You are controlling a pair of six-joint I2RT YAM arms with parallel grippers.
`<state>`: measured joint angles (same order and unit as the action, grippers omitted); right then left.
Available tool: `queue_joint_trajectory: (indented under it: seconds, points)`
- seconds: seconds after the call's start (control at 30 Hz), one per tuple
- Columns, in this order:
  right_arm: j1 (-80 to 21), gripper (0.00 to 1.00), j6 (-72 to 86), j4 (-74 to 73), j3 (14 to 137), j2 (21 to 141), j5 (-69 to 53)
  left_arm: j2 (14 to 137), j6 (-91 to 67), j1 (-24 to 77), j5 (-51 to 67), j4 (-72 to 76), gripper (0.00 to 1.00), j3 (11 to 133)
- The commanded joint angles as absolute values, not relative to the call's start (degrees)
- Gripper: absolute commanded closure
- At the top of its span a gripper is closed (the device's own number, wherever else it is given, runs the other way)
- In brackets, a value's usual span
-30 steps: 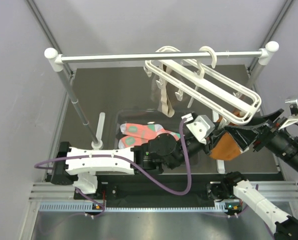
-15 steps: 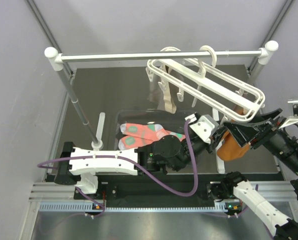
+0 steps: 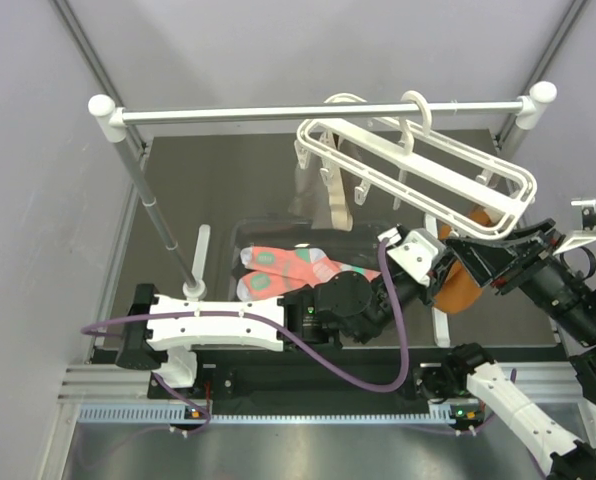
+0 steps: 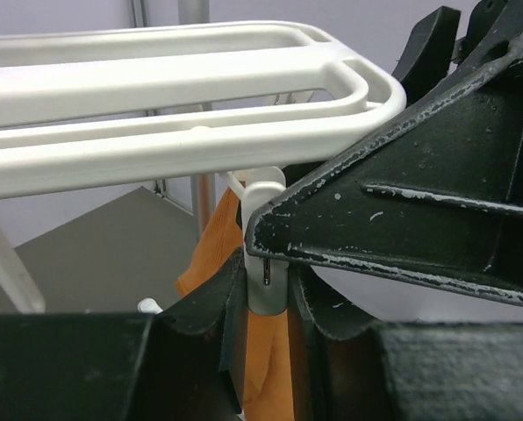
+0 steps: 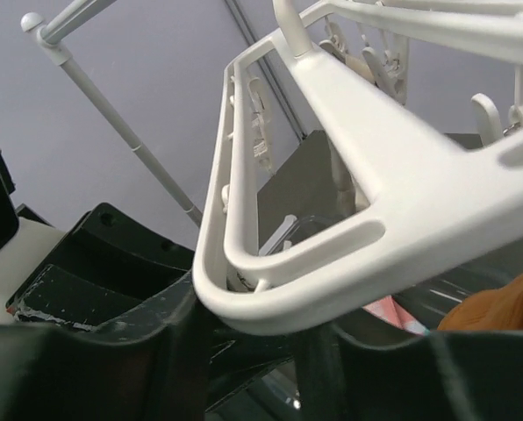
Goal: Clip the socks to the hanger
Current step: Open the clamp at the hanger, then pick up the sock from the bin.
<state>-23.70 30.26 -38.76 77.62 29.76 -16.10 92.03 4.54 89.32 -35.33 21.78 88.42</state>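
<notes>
The socks (image 3: 290, 268) lie side by side in a clear tray (image 3: 240, 232) on the tabletop (image 3: 218, 180), partly hidden by the left arm, and no claw touches them. Above and to the right of them, the hanger (image 5: 393, 202) hangs tilted by its hook from the metal rail (image 3: 308, 113). A beige cloth (image 3: 333, 205) dangles from one of its clips at the far end. At the near end, the left claw (image 4: 266, 303) pinches a small white clip, with a rust-orange cloth (image 4: 266, 368) behind it. The right claw (image 5: 257, 346) meets that clip from the other side, one finger touching its top. Its jaws stand apart under the hanger's rounded end, and we cannot tell whether they grip anything.
</notes>
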Motion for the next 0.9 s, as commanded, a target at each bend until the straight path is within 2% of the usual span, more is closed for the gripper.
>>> queue_joint_trajectory:
  seconds: [0.0,0.07,0.1,0.17,0.2,0.27,0.3,0.43,0.63,0.87]
  points:
    - [-23.2,0.63,30.9,-34.7,77.5,29.4,-16.1,92.9,5.4,90.3,-35.2,20.8,1.00,90.4]
    - [-23.2,0.76,30.8,-35.0,77.5,29.7,-16.0,92.9,5.5,90.3,-35.0,20.7,1.00,90.5]
    - [-23.1,0.89,30.9,-35.2,77.5,29.7,-15.9,92.9,5.3,90.3,-34.8,20.6,1.00,90.5]
    - [-23.1,1.00,30.7,-35.5,77.6,29.7,-15.5,92.4,4.8,90.3,-34.5,19.6,0.94,90.4]
    - [-23.1,1.00,30.5,-35.9,77.5,29.7,-15.0,91.5,4.2,90.4,-34.5,19.4,0.81,89.7]
    - [-23.1,1.00,30.2,-36.2,77.5,29.6,-14.6,89.9,3.8,90.3,-34.1,19.4,0.64,88.1]
    - [-23.1,1.00,30.1,-36.4,77.4,29.5,-14.3,89.0,3.4,90.4,-33.7,19.4,0.51,86.2]
    - [-23.2,1.00,29.2,-36.9,76.8,29.2,-14.0,80.6,1.5,90.4,-32.6,18.5,0.28,79.6]
    - [-23.1,1.00,28.0,-37.6,76.8,29.1,-13.4,65.7,-3.1,90.4,-34.6,12.5,0.27,67.3]
    - [-23.1,1.00,25.4,-39.6,77.8,28.8,-12.0,52.5,-13.2,90.1,-48.6,-2.6,0.27,55.0]
